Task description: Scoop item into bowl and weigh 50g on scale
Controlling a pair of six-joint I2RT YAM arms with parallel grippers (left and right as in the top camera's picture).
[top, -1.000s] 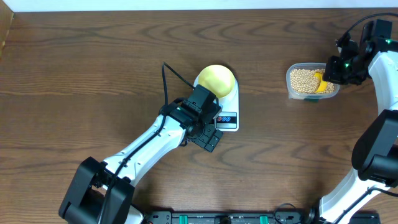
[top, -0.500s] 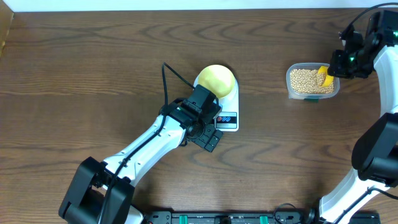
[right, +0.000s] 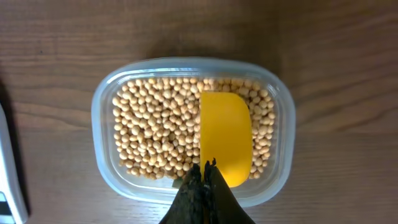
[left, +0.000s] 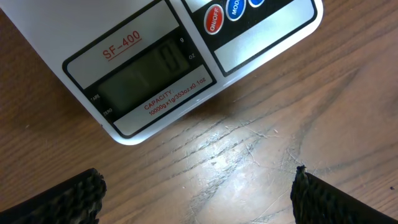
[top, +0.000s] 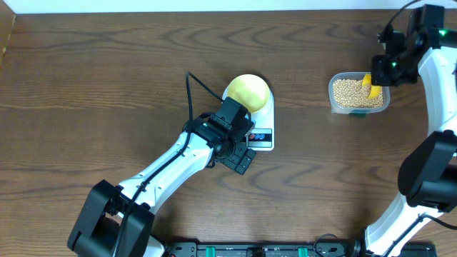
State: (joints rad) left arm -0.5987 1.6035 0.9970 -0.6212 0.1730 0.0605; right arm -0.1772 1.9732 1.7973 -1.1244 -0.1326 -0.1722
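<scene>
Beans (right: pixel 155 130), small, round and tan, fill a clear plastic tub (right: pixel 99 124) at the far right of a dark wooden table (top: pixel 107 86). A yellow scoop (right: pixel 226 137) hangs over the right half of the heap, with beans showing along both its sides. No beans show on its smooth yellow face. The right gripper (right: pixel 204 169) has its two black fingers pressed tightly together on the scoop's near end, where they cover the handle. From overhead, that arm reaches in from the right edge of the table and hangs above the tub's far right corner.

Well apart from the tub, near the middle of the table, a pale yellow-green bowl (top: pixel 247 91) sits on the far part of a white kitchen scale (top: pixel 263 128). The bowl leaves the scale's front strip uncovered. The left wrist view shows that strip close up: a grey display window (left: pixel 146 78) with a faint digit, the red lettering "SF-400", and a red and a blue button to the right.

The left gripper (left: pixel 199 205) hovers over bare wood just in front of the display. Its fingers (left: pixel 81 193) are spread wide, one at each lower corner of the view, and they grasp nothing. A thin black cable (top: pixel 191 86) rises beside the bowl's left side.
</scene>
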